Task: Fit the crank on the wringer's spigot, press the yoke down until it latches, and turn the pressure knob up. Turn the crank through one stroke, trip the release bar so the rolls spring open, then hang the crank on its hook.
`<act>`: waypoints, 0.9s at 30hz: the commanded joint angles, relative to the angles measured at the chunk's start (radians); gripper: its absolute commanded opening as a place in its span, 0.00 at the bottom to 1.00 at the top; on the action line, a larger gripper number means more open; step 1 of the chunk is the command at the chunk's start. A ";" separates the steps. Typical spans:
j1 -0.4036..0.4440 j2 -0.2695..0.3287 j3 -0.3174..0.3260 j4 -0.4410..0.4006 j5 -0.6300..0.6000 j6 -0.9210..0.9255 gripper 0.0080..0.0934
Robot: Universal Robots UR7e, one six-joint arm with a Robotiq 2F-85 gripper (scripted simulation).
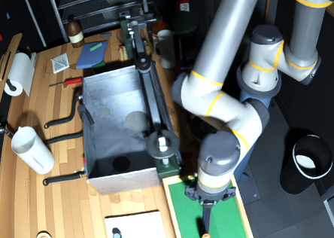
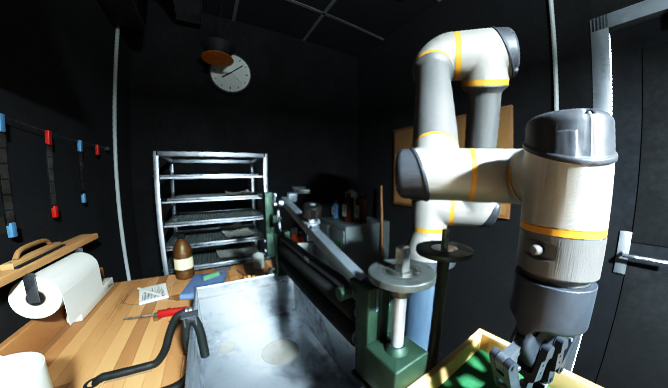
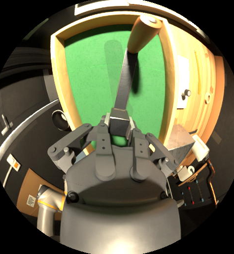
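At the near right end of the bench a green-lined wooden tray point(image 1: 205, 211) holds the crank point(image 3: 127, 81), a flat grey steel arm with a wooden handle point(image 3: 143, 32) at its far end. My gripper point(image 3: 119, 134) is down in the tray, closed on the crank's square hub end. The wringer point(image 1: 148, 86) runs along the right side of the metal tub point(image 1: 120, 128). Its yoke bar point(image 2: 321, 240) slopes up toward the far end. The round disc with the square spigot sits on top of the near green post point(image 2: 389, 350). The hook is not visible.
The robot arm point(image 1: 222, 94) stands right of the tub. A white jug point(image 1: 32, 150) and black hoses point(image 1: 62, 118) lie left of the tub. A paper roll point(image 1: 18, 73), a red screwdriver point(image 1: 69, 81) and a brown bottle point(image 1: 75, 32) sit on the far bench. A black bin point(image 1: 306, 162) stands on the floor.
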 commanded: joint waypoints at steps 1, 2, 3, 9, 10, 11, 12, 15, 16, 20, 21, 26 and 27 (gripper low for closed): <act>0.000 -0.004 -0.002 0.001 0.000 0.000 0.00; 0.000 -0.007 -0.003 0.005 0.000 0.000 0.00; 0.000 -0.010 -0.004 0.009 0.000 0.000 0.00; 0.000 -0.036 -0.012 0.043 0.000 0.000 0.00; 0.000 -0.041 -0.014 0.050 0.000 0.000 0.00; 0.000 -0.047 -0.016 0.058 0.000 0.000 0.00; 0.000 -0.052 -0.019 0.066 0.000 0.000 0.00; 0.000 -0.070 -0.026 0.092 0.000 0.000 0.00; 0.000 -0.076 -0.029 0.100 0.000 0.000 0.00; 0.000 -0.101 -0.041 0.137 0.000 0.000 0.00; 0.000 -0.107 -0.044 0.146 0.000 0.000 0.00; 0.000 -0.134 -0.060 0.189 0.000 0.000 0.00; 0.000 -0.138 -0.063 0.196 0.000 0.000 0.00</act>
